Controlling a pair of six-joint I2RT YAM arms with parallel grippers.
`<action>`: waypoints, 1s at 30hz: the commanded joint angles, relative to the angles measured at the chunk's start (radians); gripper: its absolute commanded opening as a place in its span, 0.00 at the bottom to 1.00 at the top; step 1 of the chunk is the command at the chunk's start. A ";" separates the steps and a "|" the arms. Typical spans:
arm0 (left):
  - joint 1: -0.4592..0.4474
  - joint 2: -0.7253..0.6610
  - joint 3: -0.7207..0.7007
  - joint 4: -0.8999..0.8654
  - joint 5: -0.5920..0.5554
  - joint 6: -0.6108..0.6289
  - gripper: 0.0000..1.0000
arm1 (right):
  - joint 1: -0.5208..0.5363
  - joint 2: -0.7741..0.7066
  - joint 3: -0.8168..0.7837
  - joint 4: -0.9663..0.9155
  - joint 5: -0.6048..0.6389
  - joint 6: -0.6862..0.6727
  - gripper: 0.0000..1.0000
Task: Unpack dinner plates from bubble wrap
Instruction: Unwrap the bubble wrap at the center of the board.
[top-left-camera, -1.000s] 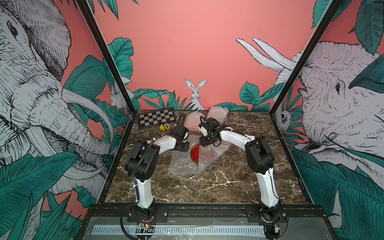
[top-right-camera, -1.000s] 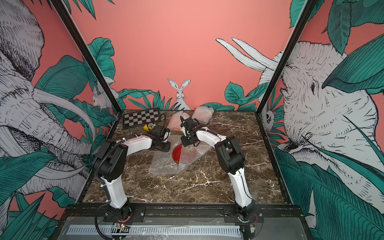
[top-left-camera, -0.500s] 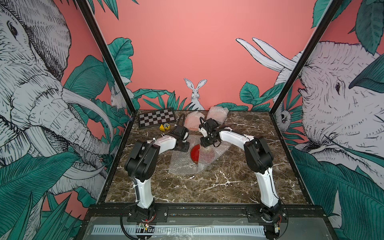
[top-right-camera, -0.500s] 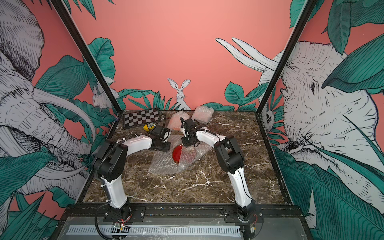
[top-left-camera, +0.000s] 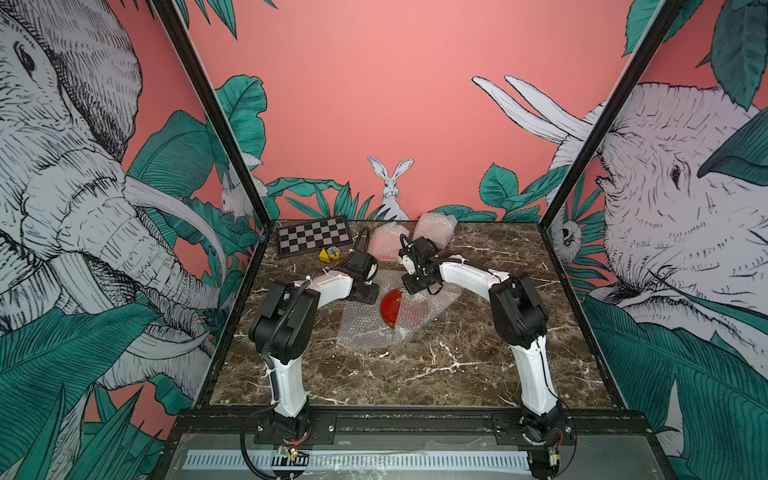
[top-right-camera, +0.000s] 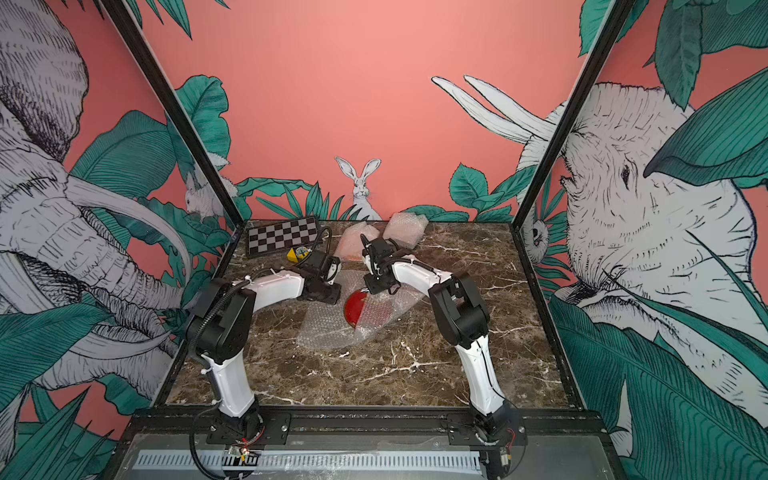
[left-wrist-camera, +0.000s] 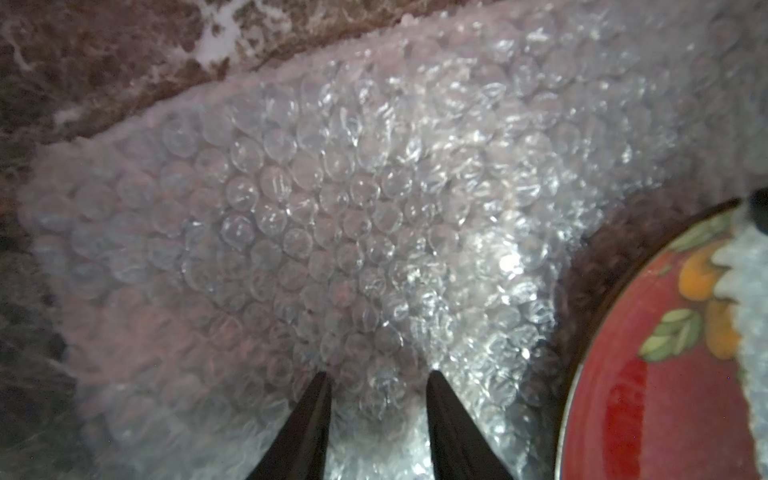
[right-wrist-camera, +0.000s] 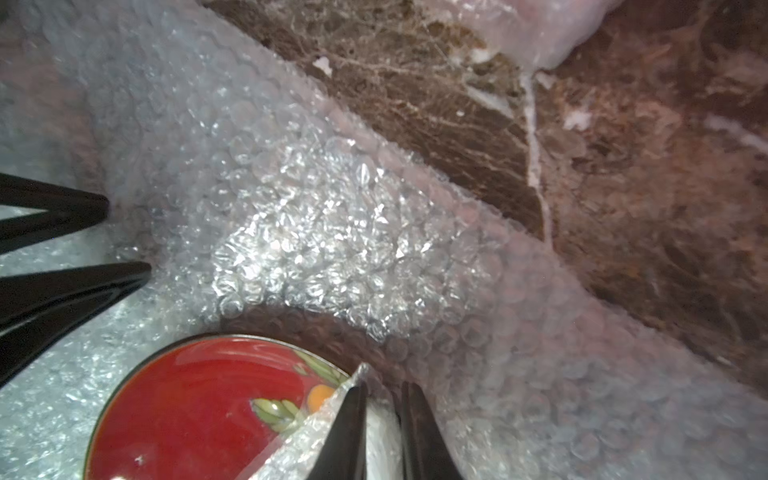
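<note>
Red, flower-patterned plate (top-left-camera: 390, 309) lay at the middle of the table (top-left-camera: 436, 374), its right half under bubble wrap (top-left-camera: 361, 328). Right fingers (right-wrist-camera: 345, 432) at its far edge were clamped on a flap of the bubble wrap; left fingers (left-wrist-camera: 307, 424), apart, rested on the bubble wrap just left of the plate.

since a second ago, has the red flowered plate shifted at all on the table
No. The red plate lies in the same spot, judged against the checkered board behind it, and is partly under the bubble wrap as before.
</note>
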 joint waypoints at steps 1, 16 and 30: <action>0.001 -0.014 -0.023 -0.041 0.018 -0.019 0.41 | 0.008 -0.061 -0.026 -0.013 0.033 -0.016 0.16; 0.000 -0.015 -0.027 -0.042 0.004 -0.024 0.41 | 0.008 -0.271 -0.240 0.008 -0.025 -0.022 0.07; 0.001 -0.019 -0.033 -0.039 0.010 -0.024 0.40 | 0.008 -0.438 -0.481 0.012 -0.038 -0.007 0.06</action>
